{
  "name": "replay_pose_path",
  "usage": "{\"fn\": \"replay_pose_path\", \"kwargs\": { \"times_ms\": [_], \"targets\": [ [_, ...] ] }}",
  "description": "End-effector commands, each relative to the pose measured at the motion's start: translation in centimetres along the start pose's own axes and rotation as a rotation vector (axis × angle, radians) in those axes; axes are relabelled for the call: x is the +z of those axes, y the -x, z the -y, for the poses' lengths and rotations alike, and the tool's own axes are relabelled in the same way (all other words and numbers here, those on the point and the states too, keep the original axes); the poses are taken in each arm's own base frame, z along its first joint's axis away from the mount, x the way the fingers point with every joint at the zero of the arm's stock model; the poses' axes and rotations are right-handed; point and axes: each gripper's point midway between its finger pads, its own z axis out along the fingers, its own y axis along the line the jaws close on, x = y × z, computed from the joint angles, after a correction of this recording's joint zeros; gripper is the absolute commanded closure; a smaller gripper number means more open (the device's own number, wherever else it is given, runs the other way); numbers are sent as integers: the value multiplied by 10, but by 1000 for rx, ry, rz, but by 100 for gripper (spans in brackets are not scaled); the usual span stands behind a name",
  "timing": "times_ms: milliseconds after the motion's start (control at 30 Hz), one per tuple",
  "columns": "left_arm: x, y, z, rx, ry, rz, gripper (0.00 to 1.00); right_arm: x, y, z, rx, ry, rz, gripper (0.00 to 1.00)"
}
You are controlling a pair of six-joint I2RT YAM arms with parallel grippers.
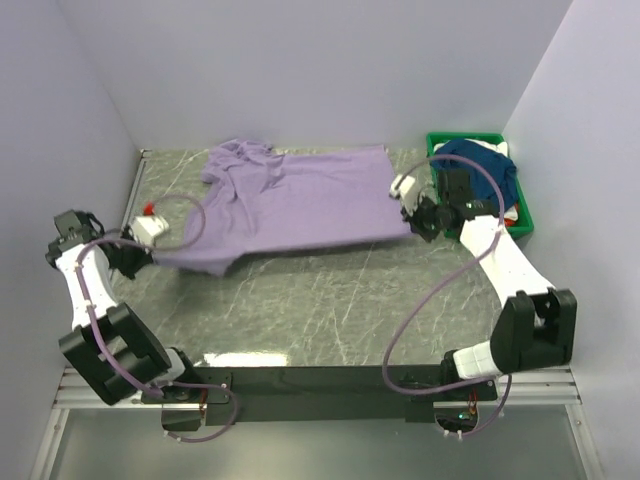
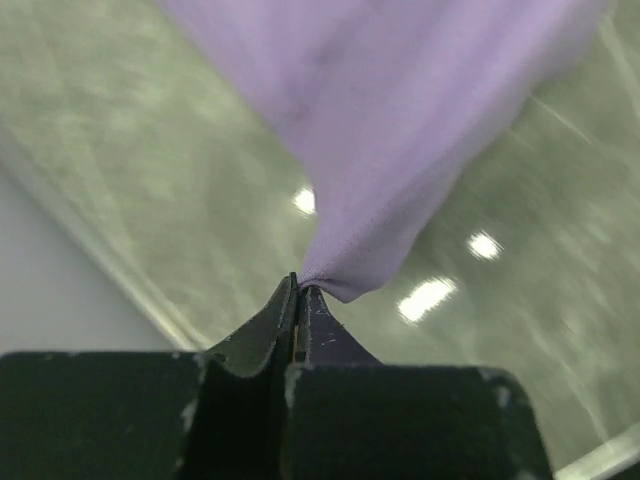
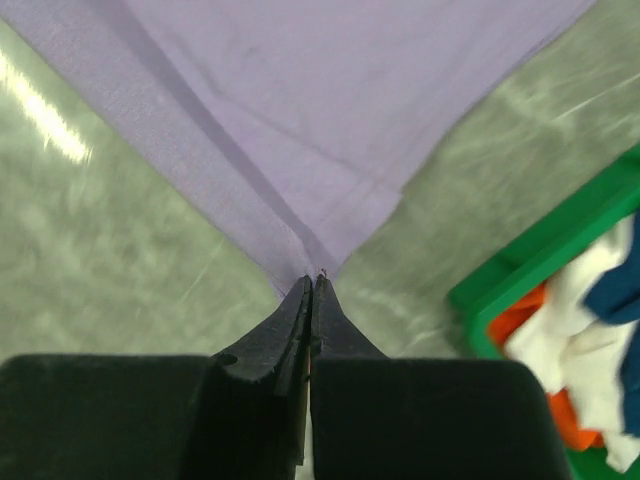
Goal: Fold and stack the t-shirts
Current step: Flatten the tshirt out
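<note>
The lavender t-shirt [image 1: 300,200] is spread across the far half of the table, collar at the far left. My left gripper [image 1: 150,245] is shut on its near left corner, and the cloth [image 2: 400,120] hangs from the closed tips [image 2: 298,285]. My right gripper [image 1: 412,225] is shut on its near right corner; the cloth [image 3: 330,120] stretches away from the closed tips [image 3: 312,282]. The near edge is lifted off the table between the two grippers. A navy shirt [image 1: 480,165] lies in the bin with white [image 3: 570,350] and orange [image 3: 515,315] garments.
The green bin [image 1: 525,215] stands at the far right, just behind my right gripper; its corner shows in the right wrist view [image 3: 545,240]. The marble tabletop [image 1: 330,300] is walled on the left, back and right.
</note>
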Motion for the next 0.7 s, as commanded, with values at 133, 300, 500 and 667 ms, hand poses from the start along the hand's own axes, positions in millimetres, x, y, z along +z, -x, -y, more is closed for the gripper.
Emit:
{"fn": "replay_pose_path", "kwargs": {
  "times_ms": [133,300,500,667],
  "targets": [
    [-25,-61,123,250,-301,-211,98,-11,-75,-62,-179,82,-176,100],
    [-29,-85,151,357,-363,-288,73,-22,-97,-80,-242,103,-236,52],
    [-25,-34,100,226,-265,-121,47,-32,-50,-56,-84,78,-160,38],
    [4,20,33,-114,-204,39,43,5,-15,-34,148,131,-154,46]
  ]
}}
